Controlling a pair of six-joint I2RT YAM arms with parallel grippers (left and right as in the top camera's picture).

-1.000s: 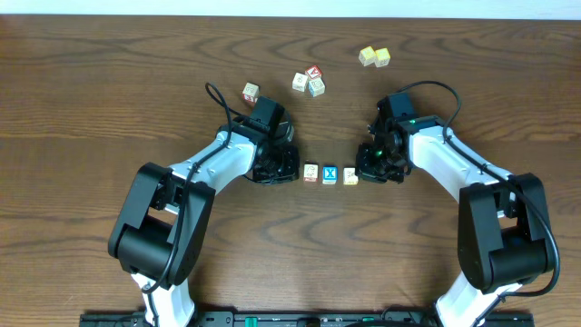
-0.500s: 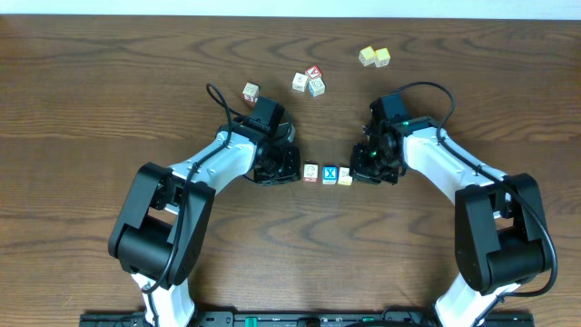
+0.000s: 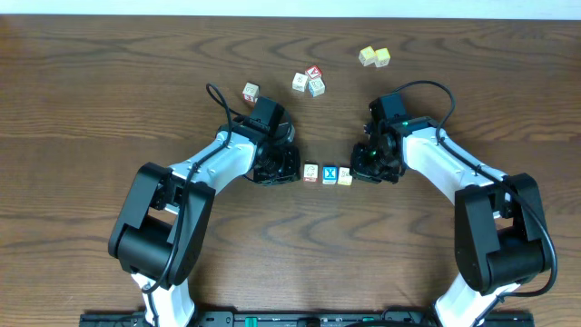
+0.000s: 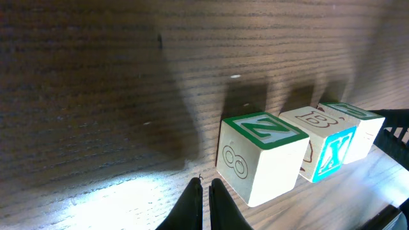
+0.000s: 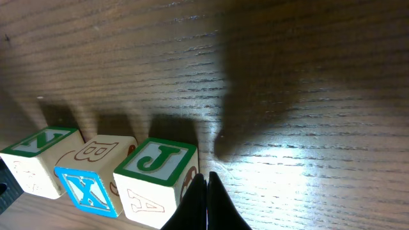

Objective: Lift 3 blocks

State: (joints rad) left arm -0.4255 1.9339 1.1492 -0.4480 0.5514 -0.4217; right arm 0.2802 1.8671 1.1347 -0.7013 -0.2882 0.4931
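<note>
Three small letter blocks stand in a row on the wooden table between my two grippers: a cream one with red trim (image 3: 310, 173), a blue one with a white X (image 3: 329, 174) and a cream one with yellow trim (image 3: 345, 175). My left gripper (image 3: 292, 171) is shut and empty, its tips (image 4: 206, 184) on the table just beside the nearest block, which shows a green N (image 4: 262, 156). My right gripper (image 3: 359, 171) is also shut and empty, its tips (image 5: 203, 179) against the side of the block with a green J (image 5: 160, 176). The X block (image 5: 89, 185) sits to the left of it.
Toward the back of the table lie a cluster of cubes with a red-topped one (image 3: 310, 81), a single cube (image 3: 251, 92) and a pale yellow pair (image 3: 373, 56). Both arms angle inward from the front edge.
My right gripper has moved a little to the left and nudged the yellow-trim block up against the X block. The left arm has not moved.
</note>
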